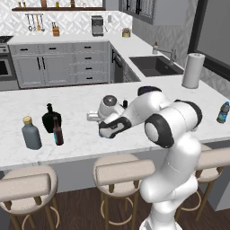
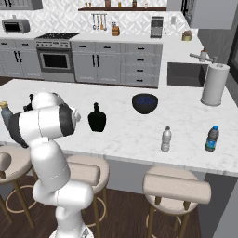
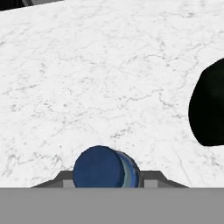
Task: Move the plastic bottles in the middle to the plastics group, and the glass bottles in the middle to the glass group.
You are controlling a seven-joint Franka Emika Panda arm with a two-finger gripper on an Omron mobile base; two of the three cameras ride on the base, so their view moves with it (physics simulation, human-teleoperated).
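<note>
While the gripper (image 3: 107,183) clamps a blue-capped bottle (image 3: 105,167), a black flask (image 3: 210,105) stands close beside.

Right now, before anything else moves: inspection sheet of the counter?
Surface: marble counter, no spills seen.
Job's things: light-blue bottle between the claw's fingertips; black flask mid-counter; brown bottle beside grey bottle and second flask; clear bottle and dark-capped blue bottle towards the right end.
Clutter: dark bowl, paper towel roll.
Claw: shut on light-blue bottle.
Cables: nothing seen.
Surroundings: sink, stools.
</note>
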